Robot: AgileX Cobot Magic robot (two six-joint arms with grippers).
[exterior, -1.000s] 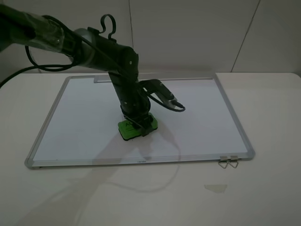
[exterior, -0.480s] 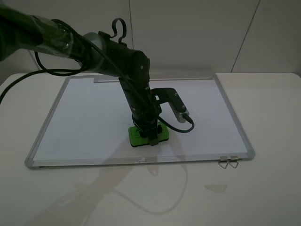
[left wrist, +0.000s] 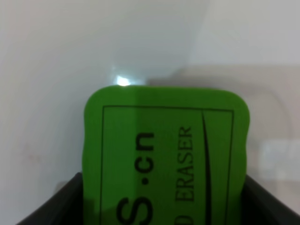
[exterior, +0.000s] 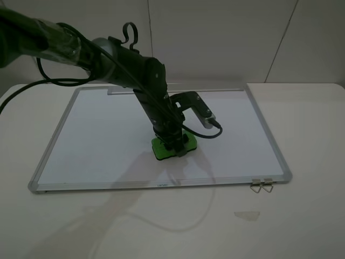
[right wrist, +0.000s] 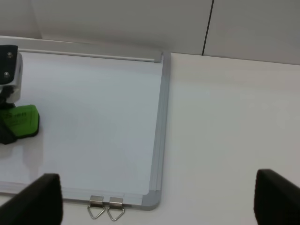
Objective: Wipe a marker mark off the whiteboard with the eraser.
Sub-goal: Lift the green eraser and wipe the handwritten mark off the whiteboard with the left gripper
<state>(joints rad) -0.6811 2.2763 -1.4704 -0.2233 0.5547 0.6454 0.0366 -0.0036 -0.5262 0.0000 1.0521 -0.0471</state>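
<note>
White table point(exterior: 302, 226) under the whole set-up. Whiteboard point(exterior: 97, 135) lying flat on it, framed in silver-grey metal, with a grey tray strip point(exterior: 172, 90) along the far long edge and two metal clips point(exterior: 262, 186) at the near right corner.

Left arm point(exterior: 135, 65): dark and draped with cables, entering from beyond the board's far left corner. Forearm sloping down, wrist turned steeply downward over the middle of the board, closer to the near long edge than to the far one.

Left gripper point(exterior: 173, 144): closed on the eraser point(exterior: 160, 149), one dark finger against each long side, as seen from the left wrist.

Eraser: bright green block with rounded corners, flat on the white surface between the board's middle and its near long edge. Thin black border line printed on the top face. Readable from the left wrist: bold "S.cn" and, beside it in smaller capitals, "ERASER". Remaining letters cut off at the picture edge. Too small to read from the high camera.

Right gripper point(right wrist: 157, 206): out of the high view, facing the board's near right corner. Dark fingers point(right wrist: 276, 197) spread wide, nothing between them.
</note>
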